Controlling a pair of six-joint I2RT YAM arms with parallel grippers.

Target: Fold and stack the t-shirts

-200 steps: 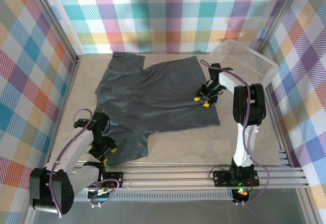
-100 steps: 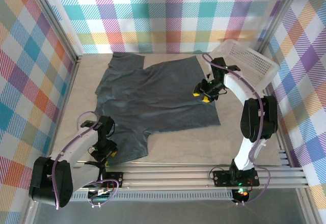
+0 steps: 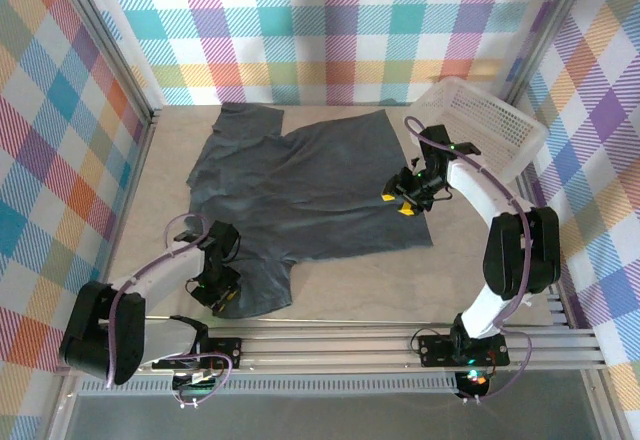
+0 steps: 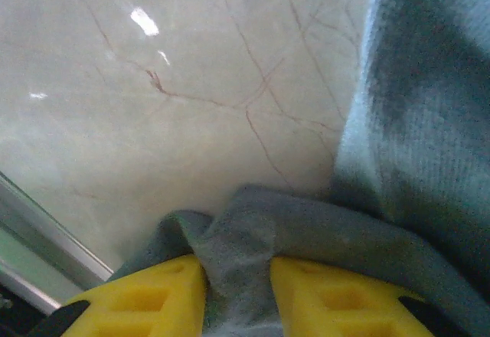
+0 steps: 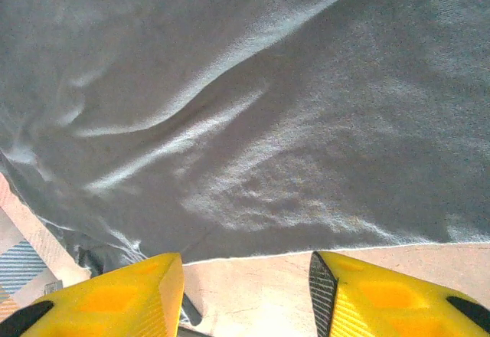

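Slate-grey t-shirt (image 3: 300,190), flat, unfolded

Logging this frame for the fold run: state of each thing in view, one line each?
t-shirt: unfolded, spread on the table, wrinkled.
left gripper: closing on the t-shirt's near sleeve edge.
right gripper: open, over the t-shirt's hem, holding nothing.
basket: far right corner, no shirt seen inside.

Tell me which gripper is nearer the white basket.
Right. The right gripper is over the t-shirt edge just left of the basket; the left gripper is closing on the near sleeve, far from it.
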